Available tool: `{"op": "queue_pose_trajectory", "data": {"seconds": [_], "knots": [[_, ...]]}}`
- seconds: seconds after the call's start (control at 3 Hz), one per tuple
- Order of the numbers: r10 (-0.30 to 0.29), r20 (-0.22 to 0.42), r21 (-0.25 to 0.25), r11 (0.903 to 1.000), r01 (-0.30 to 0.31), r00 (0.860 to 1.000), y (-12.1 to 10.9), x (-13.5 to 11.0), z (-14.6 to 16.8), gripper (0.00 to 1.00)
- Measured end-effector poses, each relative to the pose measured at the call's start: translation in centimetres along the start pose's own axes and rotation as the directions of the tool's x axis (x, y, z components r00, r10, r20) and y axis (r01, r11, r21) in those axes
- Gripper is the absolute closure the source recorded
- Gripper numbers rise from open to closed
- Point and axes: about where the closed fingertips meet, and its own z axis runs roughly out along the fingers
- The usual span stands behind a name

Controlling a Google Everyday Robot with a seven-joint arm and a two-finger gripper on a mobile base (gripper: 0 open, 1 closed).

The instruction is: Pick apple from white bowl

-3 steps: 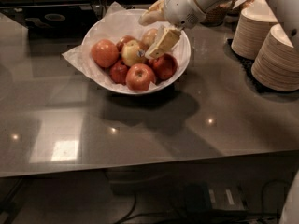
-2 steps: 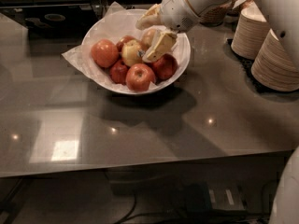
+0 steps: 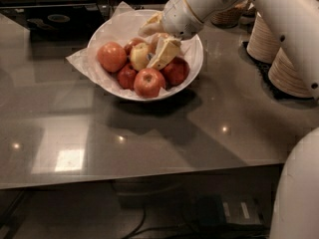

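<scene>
The white bowl (image 3: 105, 34), lined with crinkled white paper, stands on the grey table and holds several apples. The yellow-green apple (image 3: 140, 56) with a small dark sticker lies in the bowl's middle, among deep red apples (image 3: 148, 82) and an orange-red apple (image 3: 111, 57) at the left. My gripper (image 3: 158, 40) reaches down into the bowl from the upper right. Its pale fingers (image 3: 165, 54) are spread apart; the near one rests against the yellow-green apple's right side and the far one is toward the bowl's back. Part of a reddish apple shows between them.
Stacks of pale plates (image 3: 286, 68) stand at the table's right edge, behind my white arm (image 3: 279, 14). A wicker basket (image 3: 227, 16) sits at the back. The grey table (image 3: 149, 143) stretches toward the front edge. Dark counter items lie at the back left.
My gripper has moved a little left and lower into the bowl, bringing its near finger closer to the yellow-green apple. The apples have not moved.
</scene>
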Motion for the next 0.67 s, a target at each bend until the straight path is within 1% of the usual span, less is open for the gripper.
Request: {"op": "queue_pose_trajectory", "data": {"seconds": [0.33, 0.67], "knots": [[-0.01, 0.007, -0.04, 0.9991, 0.01, 1.0, 0.3, -0.4, 1.6, 0.3], [-0.016, 0.01, -0.069, 0.9975, 0.017, 1.0, 0.6, -0.8, 2.7, 0.3]]}}
